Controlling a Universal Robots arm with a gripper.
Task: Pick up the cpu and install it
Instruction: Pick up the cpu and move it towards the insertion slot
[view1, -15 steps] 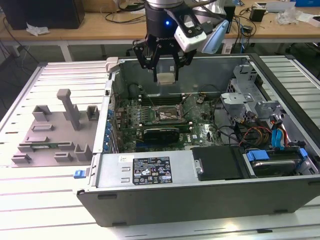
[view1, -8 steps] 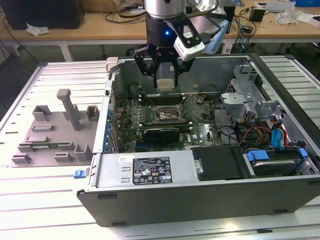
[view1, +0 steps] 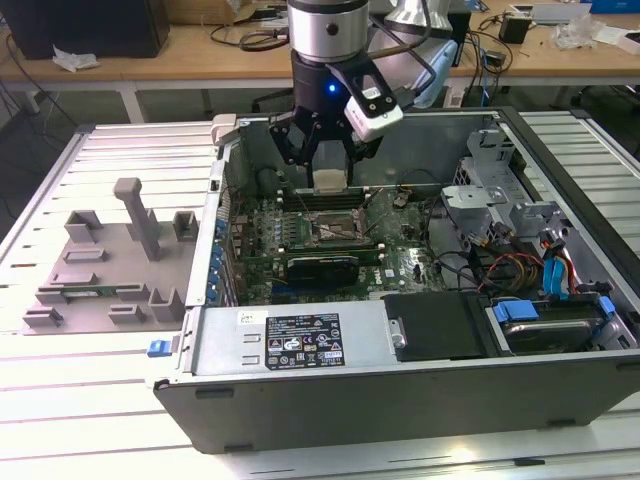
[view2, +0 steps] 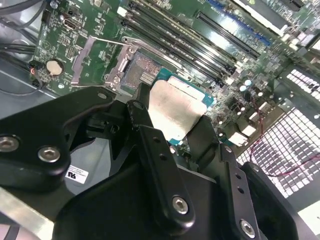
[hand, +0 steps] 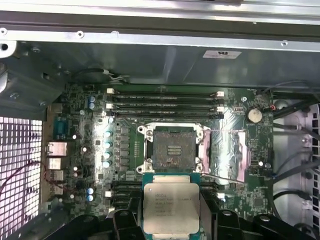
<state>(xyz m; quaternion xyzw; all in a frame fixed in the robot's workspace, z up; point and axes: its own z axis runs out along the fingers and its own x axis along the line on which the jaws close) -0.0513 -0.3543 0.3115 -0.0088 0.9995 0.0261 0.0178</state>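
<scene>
Faint print on the cpu (hand: 171, 207), black label (view1: 303, 343) on metal cover (view1: 225, 345), white sticker (hand: 221, 54) on case wall (hand: 150, 62), none legible.

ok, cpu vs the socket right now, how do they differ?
The cpu shows a shiny silver top; the socket is a dark recess in a metal frame. The cpu is up off the board, held between the jaws of the gripper; the socket sits fixed on the motherboard, its cover swung open. Both are square and similar in size.
</scene>
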